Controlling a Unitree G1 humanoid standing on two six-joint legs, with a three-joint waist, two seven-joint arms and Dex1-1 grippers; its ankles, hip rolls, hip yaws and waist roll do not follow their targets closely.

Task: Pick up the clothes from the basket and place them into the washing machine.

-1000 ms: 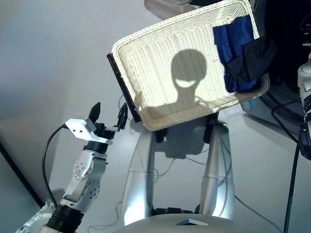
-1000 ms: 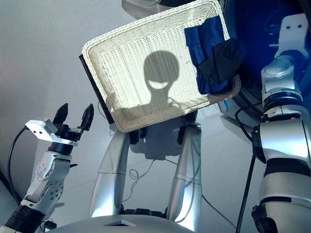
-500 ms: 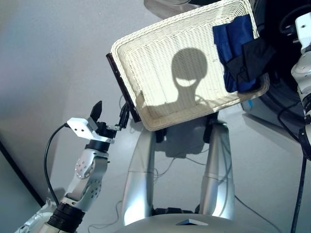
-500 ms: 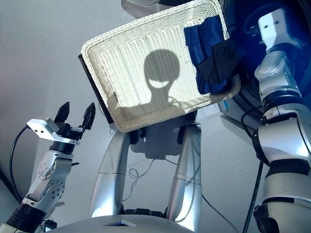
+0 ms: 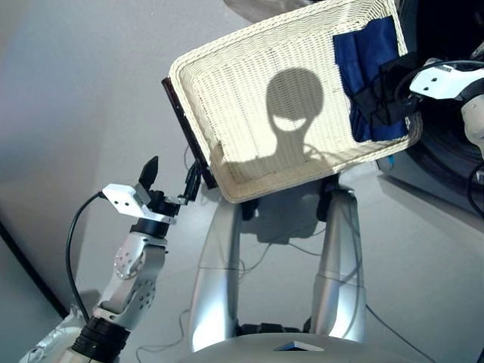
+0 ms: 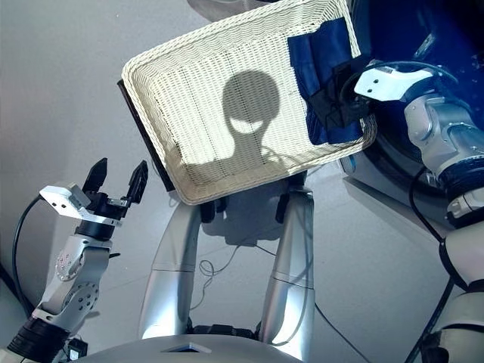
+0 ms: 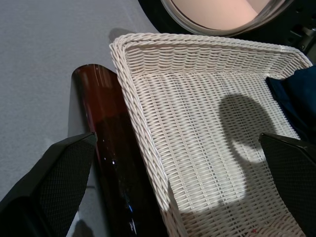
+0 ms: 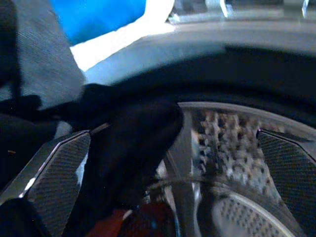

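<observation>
While the left gripper (image 6: pixel 116 180) waits with fingers spread and empty beside the dark bar (image 7: pixel 111 148) of the basket (image 6: pixel 204 98), the right gripper (image 6: pixel 349 89), fingers apart and holding nothing, hangs over the black cloth (image 6: pixel 333 97) lying on the navy cloth (image 6: pixel 318 60) at the basket's end nearest the washing machine (image 8: pixel 232 148). Judged step: reaching for the next piece; the move ahead calls for lowering onto the black cloth and pinching it. A red piece (image 8: pixel 143 222) seems already by the drum.

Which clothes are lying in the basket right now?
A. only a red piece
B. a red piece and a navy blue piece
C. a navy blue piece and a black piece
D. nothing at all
C: the navy blue piece and the black piece lie together at one end of the basket; no red shows in it.
</observation>
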